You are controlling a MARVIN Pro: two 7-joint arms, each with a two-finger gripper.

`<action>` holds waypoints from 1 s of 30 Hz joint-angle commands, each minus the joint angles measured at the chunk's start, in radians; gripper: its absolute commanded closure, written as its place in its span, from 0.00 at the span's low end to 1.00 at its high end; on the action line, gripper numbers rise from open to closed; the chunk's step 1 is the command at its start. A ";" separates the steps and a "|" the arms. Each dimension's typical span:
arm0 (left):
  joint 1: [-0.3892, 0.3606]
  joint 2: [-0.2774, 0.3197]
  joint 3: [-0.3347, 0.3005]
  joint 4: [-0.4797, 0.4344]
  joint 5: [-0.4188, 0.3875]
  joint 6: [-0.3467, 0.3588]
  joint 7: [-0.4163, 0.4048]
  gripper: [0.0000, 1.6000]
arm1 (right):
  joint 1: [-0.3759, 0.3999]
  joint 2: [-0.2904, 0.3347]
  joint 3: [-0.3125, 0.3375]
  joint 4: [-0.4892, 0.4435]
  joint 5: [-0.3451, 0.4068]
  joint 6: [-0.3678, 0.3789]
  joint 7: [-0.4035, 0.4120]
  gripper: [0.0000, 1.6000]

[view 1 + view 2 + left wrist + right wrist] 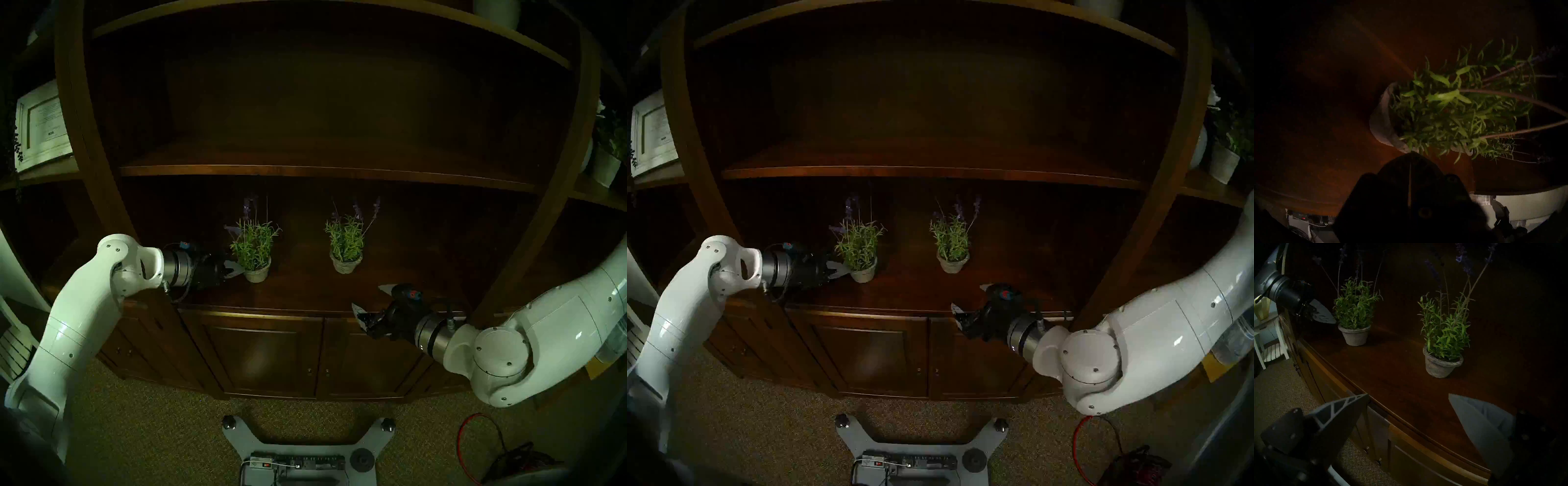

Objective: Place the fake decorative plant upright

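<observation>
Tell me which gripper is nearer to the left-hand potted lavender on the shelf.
Left. The left gripper sits shut right beside the left-hand potted lavender, at its pot's left side. The right gripper, open, hangs at the shelf's front edge, well off to the right, closer to the other plant.

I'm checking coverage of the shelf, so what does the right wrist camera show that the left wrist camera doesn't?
Only the right wrist view clearly shows the right potted lavender plant, plus the open right gripper and a white side table. The left wrist view shows the shut left gripper from behind, close to the pot rim. Both show the left plant on the wooden shelf.
</observation>
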 commanded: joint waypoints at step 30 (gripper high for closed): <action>0.332 0.201 -0.106 -0.527 -0.022 0.056 -0.041 1.00 | 0.010 -0.002 0.010 0.000 -0.002 -0.003 0.000 0.00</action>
